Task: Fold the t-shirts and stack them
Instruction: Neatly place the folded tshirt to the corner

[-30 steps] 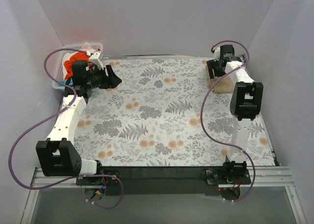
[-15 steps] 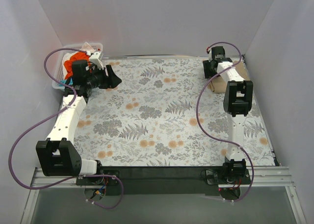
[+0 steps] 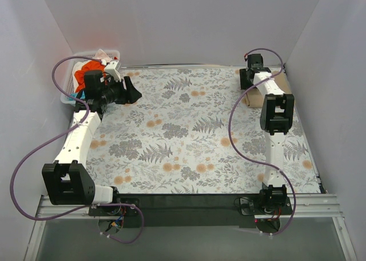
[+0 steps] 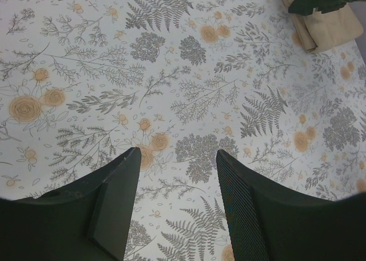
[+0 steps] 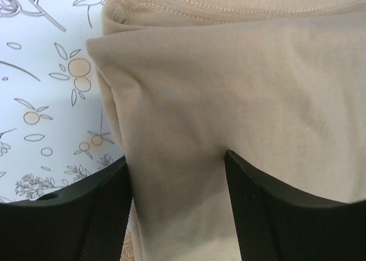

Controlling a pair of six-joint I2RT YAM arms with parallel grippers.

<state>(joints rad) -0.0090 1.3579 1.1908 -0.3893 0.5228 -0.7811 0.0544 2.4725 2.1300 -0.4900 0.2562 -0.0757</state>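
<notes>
Right gripper [image 5: 176, 161] had edged toward 1 o'clock, fingers spread over the tan shirt [image 5: 240, 83]. Left gripper [image 4: 177, 155] stayed spread at 10 o'clock, the cover [image 3: 189, 135] open between.

The tan t-shirt [image 5: 229, 83] is soft matt knit cloth, the table cover [image 4: 189, 89] smooth and matt, the right gripper [image 5: 176, 158] dimpled matt black

No text, label, brand, number or sign can be read in any view, neither on the floral table cover [image 3: 183, 135] nor on the tan t-shirt [image 5: 229, 89].
</notes>
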